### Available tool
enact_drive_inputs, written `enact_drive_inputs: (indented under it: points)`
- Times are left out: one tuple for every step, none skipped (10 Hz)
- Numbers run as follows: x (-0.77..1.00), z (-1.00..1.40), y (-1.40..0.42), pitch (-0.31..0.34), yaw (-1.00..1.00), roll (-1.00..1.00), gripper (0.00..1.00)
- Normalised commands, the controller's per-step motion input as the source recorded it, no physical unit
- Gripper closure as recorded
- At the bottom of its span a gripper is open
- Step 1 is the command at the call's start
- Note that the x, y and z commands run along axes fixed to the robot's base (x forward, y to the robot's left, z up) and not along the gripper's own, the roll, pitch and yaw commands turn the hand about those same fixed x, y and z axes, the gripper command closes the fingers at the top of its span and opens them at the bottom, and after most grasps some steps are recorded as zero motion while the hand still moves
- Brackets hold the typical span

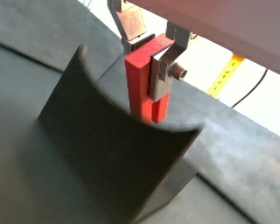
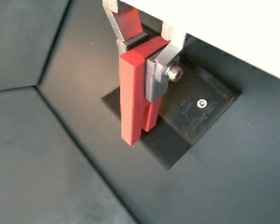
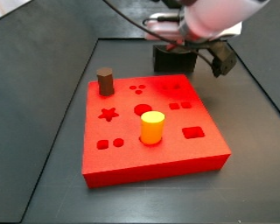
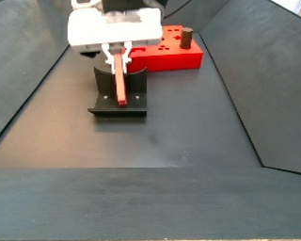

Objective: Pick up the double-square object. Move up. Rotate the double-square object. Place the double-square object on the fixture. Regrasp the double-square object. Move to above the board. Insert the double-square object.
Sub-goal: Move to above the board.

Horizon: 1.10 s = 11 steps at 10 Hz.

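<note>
My gripper (image 1: pixel 146 70) is shut on the double-square object (image 1: pixel 143 87), a thin red piece held upright by its upper end between the silver fingers (image 1: pixel 161 77). Its lower end reaches down into the curved notch of the dark fixture (image 1: pixel 113 144). In a wrist view the double-square object (image 2: pixel 132 96) hangs in the gripper (image 2: pixel 143 63) beside the fixture's base plate (image 2: pixel 201 109). In a side view the gripper (image 4: pixel 117 58) holds the double-square object (image 4: pixel 118 81) over the fixture (image 4: pixel 138 99), in front of the red board (image 4: pixel 179 56). The board (image 3: pixel 166 149) shows star, circle and square cutouts.
A brown cylinder (image 3: pixel 106 80) and a yellow cylinder (image 3: pixel 152 128) stand upright in the board. The fixture (image 3: pixel 171 59) sits just behind the board, under the arm. Sloping dark walls (image 4: pixel 27 85) enclose the floor on both sides.
</note>
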Motion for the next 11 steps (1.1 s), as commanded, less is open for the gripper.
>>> enact_drive_inputs:
  points:
    - [-0.07,1.00,0.04,0.019,0.00,-0.01,1.00]
    - [-0.07,1.00,0.04,0.025,0.00,-0.04,1.00]
    - [-0.07,1.00,0.04,0.034,0.00,-0.05,1.00]
    - [-0.07,1.00,0.03,0.040,0.01,-0.05,1.00]
    - [-0.07,1.00,0.03,0.045,0.01,-0.05,1.00]
    - [-0.07,1.00,0.03,0.047,0.02,-0.05,1.00]
    - [-0.07,1.00,0.02,0.042,0.02,-0.05,1.00]
    - [-0.07,1.00,0.02,0.038,0.03,-0.05,1.00]
    - [-0.07,1.00,0.02,0.034,0.03,-0.05,1.00]
    - [-0.08,1.00,0.02,0.029,0.03,-0.05,1.00]
    - [-0.08,1.00,0.01,0.027,0.03,-0.05,1.00]
